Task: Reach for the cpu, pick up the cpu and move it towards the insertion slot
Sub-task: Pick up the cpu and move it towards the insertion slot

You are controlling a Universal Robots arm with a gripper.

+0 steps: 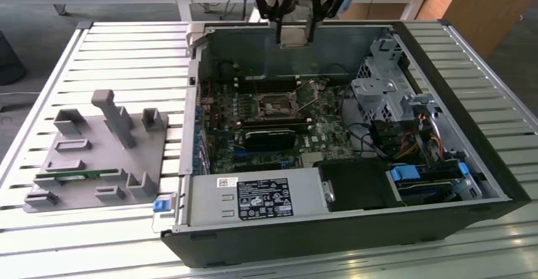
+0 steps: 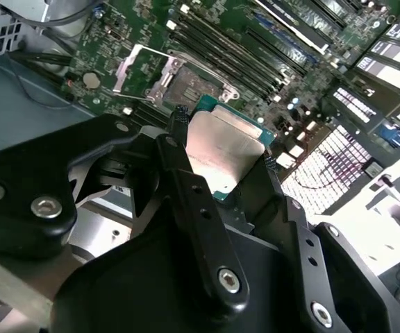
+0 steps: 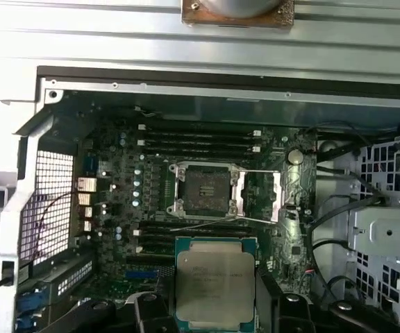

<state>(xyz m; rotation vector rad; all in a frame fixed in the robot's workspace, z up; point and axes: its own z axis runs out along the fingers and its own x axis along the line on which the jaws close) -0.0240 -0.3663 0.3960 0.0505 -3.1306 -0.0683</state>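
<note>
Second wrist view: claw (image 2: 221,163) clamps the cpu (image 2: 226,149), its lower edge hidden behind fingers (image 2: 186,180).

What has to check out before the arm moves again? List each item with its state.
1. Hold: gripper shut on the cpu, fingers on two opposite edges: ok.
2. Height: cpu above the open computer case in the exterior view: ok.
3. Insertion slot has its metal frame swung open, dark centre bare: ok.
4. Cpu over the slot: not ok, offset from it in the first wrist view.
5. Cpu level in the grip: cannot tell.
</note>
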